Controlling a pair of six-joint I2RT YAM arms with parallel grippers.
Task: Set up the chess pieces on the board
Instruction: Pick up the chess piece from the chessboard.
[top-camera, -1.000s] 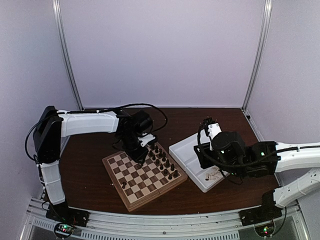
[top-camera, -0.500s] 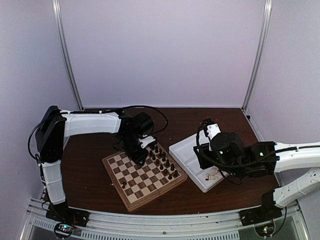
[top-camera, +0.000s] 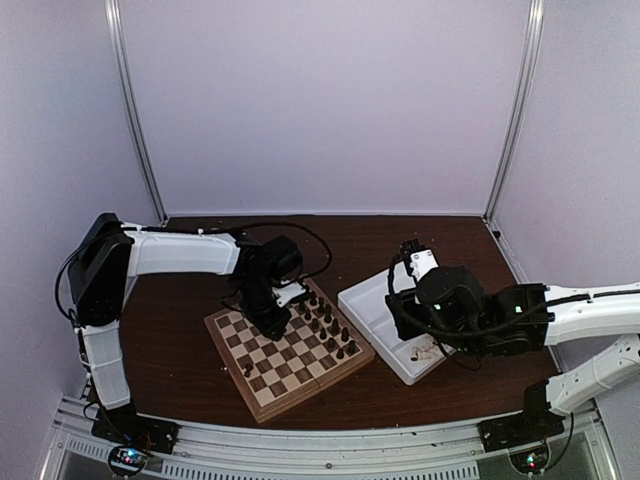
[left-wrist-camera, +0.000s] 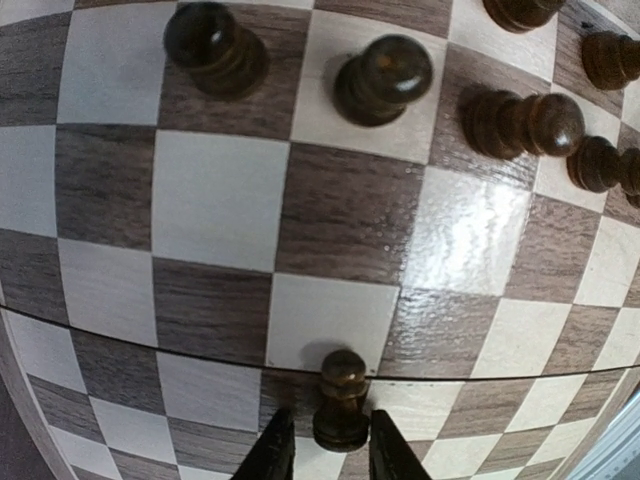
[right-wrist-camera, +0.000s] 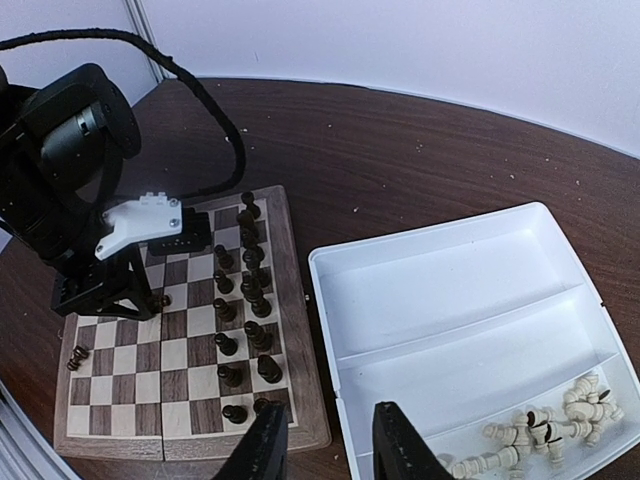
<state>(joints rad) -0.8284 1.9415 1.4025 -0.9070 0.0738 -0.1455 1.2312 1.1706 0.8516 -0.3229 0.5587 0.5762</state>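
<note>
No word, number, brand mark or sign can be read in any of the 3 views. The chessboard (top-camera: 285, 375) and the white tray (top-camera: 370, 300) show plain surfaces, with no legible lettering.

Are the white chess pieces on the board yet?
No, the cream pieces lie in the white tray, and only dark pieces are on the chessboard.

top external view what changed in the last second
The left gripper dropped a little lower and nearer over the board; its open fingers now flank a dark pawn. The right gripper held nearly still above the white tray. The board, tray, row of dark pieces and lone piece stayed put.
</note>
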